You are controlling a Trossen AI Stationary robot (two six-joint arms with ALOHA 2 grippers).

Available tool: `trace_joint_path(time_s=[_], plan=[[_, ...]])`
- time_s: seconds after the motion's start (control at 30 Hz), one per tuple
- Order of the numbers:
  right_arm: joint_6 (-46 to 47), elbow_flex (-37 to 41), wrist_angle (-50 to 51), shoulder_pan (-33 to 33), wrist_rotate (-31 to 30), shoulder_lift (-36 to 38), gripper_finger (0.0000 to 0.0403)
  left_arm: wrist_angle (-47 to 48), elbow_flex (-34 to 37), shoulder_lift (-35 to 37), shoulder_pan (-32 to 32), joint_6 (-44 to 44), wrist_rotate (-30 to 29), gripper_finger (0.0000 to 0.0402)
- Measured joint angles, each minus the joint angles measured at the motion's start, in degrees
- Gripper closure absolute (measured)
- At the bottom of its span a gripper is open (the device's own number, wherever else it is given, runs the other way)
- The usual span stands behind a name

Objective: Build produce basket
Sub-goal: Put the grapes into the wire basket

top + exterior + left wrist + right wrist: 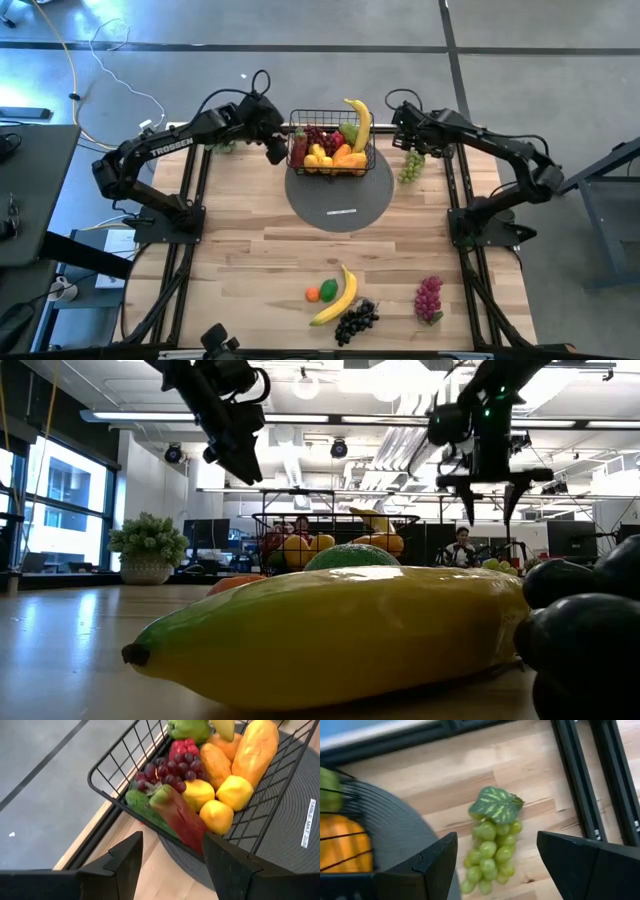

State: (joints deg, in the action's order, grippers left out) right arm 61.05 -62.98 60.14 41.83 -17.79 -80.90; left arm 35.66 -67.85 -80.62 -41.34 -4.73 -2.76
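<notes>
Where it sits on the mat, the black wire basket (331,150) brims with produce (210,780)

Grey round mat (340,200) lies on the wooden counter (260,270), between the left end effector (277,152) and the right end effector (412,152), reaching just nearer the front than both. White label strip (341,211) sits on the mat's front part. Pale green leafy bunch (147,538) in a white pot stands at the counter's far edge, just outboard of the left end effector. Grey floor (300,25) with dark seam lines lies beyond both end effectors, yellow and white cables (85,70) trailing across it on the left end effector's side. Person (461,546) in the room behind, below the right end effector in the low view.
</notes>
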Motion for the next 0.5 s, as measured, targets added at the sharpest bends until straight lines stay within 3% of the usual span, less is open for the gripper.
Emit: trace_joint_path(time_s=[0.5], plan=[[-7.17, 0.04, -2.05, 7.85, 7.53, -10.8, 0.0148, -4.47, 0.0, -0.04, -0.35, -4.06, -3.78, 0.0206]])
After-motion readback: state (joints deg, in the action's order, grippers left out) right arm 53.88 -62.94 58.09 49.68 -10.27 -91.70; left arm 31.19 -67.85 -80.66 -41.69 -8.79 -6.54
